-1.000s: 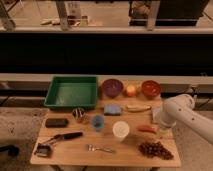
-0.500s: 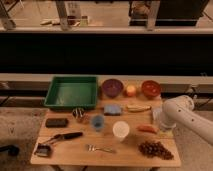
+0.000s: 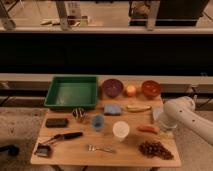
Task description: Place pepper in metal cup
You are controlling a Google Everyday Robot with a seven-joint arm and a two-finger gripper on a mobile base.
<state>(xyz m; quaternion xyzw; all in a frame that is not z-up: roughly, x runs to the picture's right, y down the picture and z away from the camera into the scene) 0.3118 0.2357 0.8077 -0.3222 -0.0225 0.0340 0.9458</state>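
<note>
Slim orange-red pepper (image 3: 148,129) lies just right of the round white cup (image 3: 120,130); small shiny metal cup (image 3: 78,114) sits left of it; gripper (image 3: 160,121) is further right — its opening cannot be told.

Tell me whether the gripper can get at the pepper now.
Probably yes: the gripper hangs close beside the pepper, nothing stands between them, and the white cup and grapes sit off to the sides.
</note>
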